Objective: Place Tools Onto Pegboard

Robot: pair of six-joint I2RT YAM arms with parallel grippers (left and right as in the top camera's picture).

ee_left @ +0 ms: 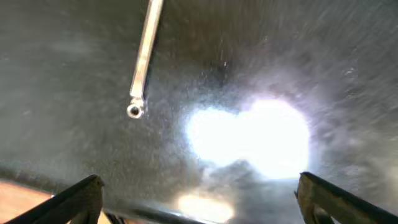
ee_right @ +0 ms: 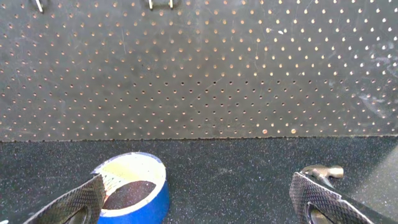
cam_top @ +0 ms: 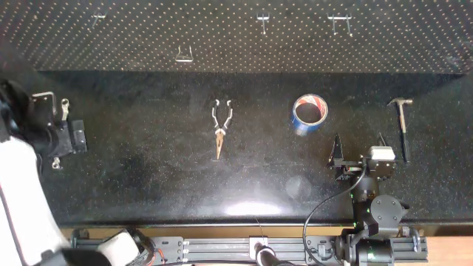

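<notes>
A pair of pliers [cam_top: 221, 127] lies mid-table, handles toward the pegboard [cam_top: 236, 33]. To its right are a blue tape roll [cam_top: 309, 113] [ee_right: 134, 186] and a hammer [cam_top: 401, 118], whose head [ee_right: 321, 171] shows in the right wrist view. My right gripper [cam_top: 358, 150] [ee_right: 196, 193] stands open and empty just in front of the tape and hammer, facing the pegboard [ee_right: 199, 68]. A small metal wrench [cam_top: 65, 108] [ee_left: 143, 59] lies at the far left. My left gripper [ee_left: 199, 199] hovers open over the table beside the wrench, holding nothing.
Wire hooks [cam_top: 185, 53] [cam_top: 263, 21] [cam_top: 340, 24] stick out of the pegboard. Bright glare [ee_left: 249, 134] sits on the black tabletop [cam_top: 148, 170]. The left arm's white body [cam_top: 22, 192] covers the table's left edge.
</notes>
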